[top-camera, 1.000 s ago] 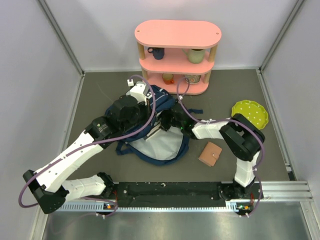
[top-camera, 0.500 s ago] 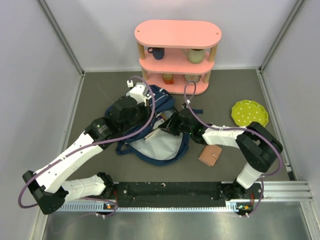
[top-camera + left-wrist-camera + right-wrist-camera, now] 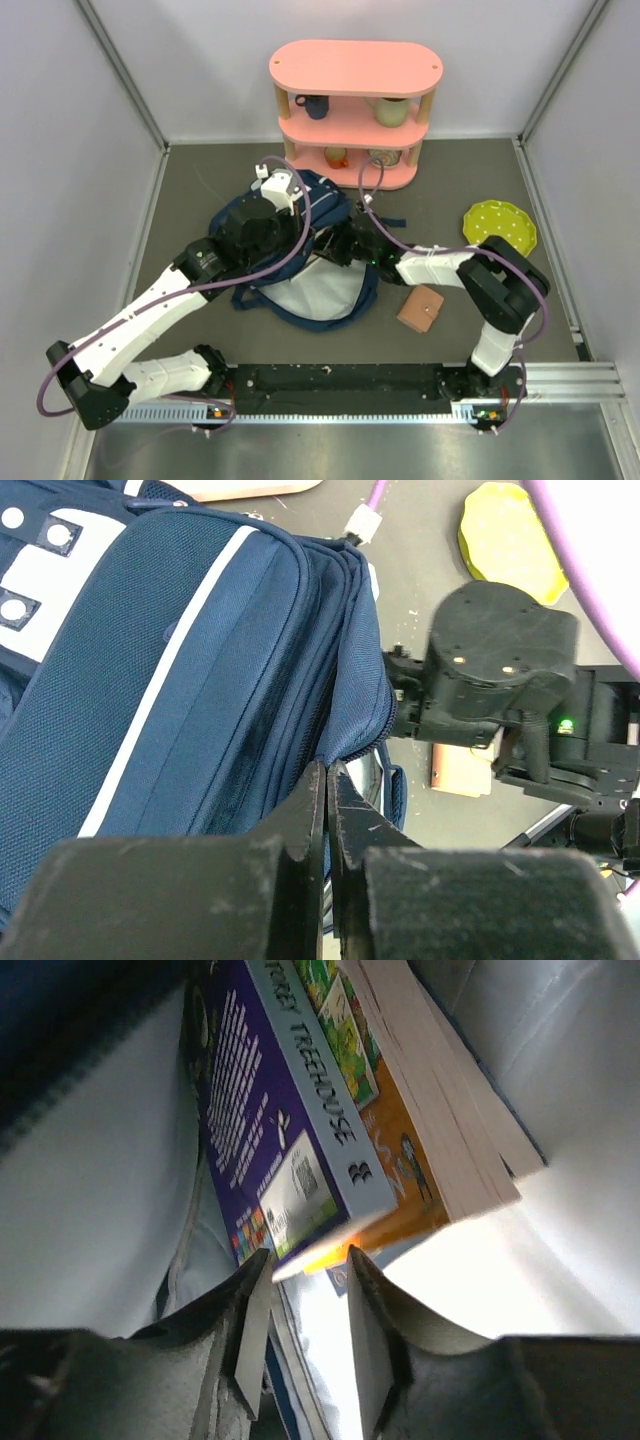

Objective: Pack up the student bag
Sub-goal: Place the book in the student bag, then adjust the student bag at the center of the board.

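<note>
The right end effector (image 3: pixel 308 1280), inside the student bag (image 3: pixel 180 710) on the table (image 3: pixel 180 190), stood half-closed about a corner of the books (image 3: pixel 300 1110) just ahead (grasping or not, I cannot tell). The left end effector (image 3: pixel 326 780) was clenched on the bag's zip edge.

The left gripper (image 3: pixel 326 772) has its black fingers pressed together, tips pinching the rim seam of the student bag (image 3: pixel 200 680). The bag's navy panel fills the left side, crossed by a white stripe (image 3: pixel 165 690), with a white patch (image 3: pixel 40 575) at its upper corner. Just beside the rim sits the right arm's black wrist housing (image 3: pixel 500 670), a green light lit on it. Behind lie a yellow-green plate (image 3: pixel 505 540) and a tan wallet (image 3: pixel 458 772).
</note>
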Robot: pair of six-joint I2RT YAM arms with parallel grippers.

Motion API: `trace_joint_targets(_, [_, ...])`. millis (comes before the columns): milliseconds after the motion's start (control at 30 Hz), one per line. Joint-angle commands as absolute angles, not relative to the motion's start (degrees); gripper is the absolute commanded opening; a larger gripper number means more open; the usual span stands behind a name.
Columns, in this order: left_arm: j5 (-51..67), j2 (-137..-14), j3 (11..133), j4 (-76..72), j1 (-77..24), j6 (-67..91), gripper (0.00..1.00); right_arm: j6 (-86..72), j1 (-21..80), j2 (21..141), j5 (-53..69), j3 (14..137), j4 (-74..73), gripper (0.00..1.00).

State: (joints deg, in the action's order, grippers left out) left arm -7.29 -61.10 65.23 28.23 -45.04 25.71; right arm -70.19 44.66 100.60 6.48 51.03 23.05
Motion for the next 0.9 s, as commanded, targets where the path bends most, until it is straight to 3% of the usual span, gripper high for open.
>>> trace_joint_targets(0, [-8.5,-58.3,64.3,21.0,-44.8,26.8,0.00,-65.9,43.8,92.2,3.8,44.4,27.1,0.41])
trace_joint_targets(33, [-8.7,-58.2,63.7,21.0,-44.9,26.9,0.00,-65.0,43.9,89.6,3.7,42.7,26.5,0.47])
trace_joint_targets(133, [-8.6,-58.4,62.9,20.9,-44.8,27.2,0.00,-62.0,43.8,78.7,2.1,34.8,18.7,0.54])
trace_joint_targets(267, [-8.3,-58.9,61.5,19.7,-44.8,27.9,0.00,-60.0,44.0,62.6,-2.2,26.2,11.2,0.55])
trace_joint_targets(400, [0.9,-62.0,60.6,18.4,-45.0,27.6,0.03,-58.4,44.0,45.5,-8.4,23.4,-2.9,0.58])
trace_joint_targets(433, [2.0,-63.5,59.9,18.6,-45.3,27.9,0.10,-57.9,43.9,43.4,-11.5,23.6,-8.8,0.60])
trace_joint_targets(467, [2.6,-64.2,59.8,19.0,-45.5,28.9,0.29,-57.5,43.9,41.8,-13.2,23.7,-11.5,0.61])
trace_joint_targets(600, [0.5,-62.1,57.4,22.0,-45.9,30.6,0.71,-55.0,43.8,35.5,-15.2,24.7,-18.6,0.65])
trace_joint_targets(700, [-6.1,-57.0,55.2,22.7,-45.8,30.5,0.88,-54.1,43.8,35.9,-12.2,25.1,-19.9,0.71])
trace_joint_targets(867, [-20.2,-49.3,52.4,27.2,-45.4,34.8,0.99,-54.4,43.7,41.9,-4.2,25.8,-17.5,0.72])
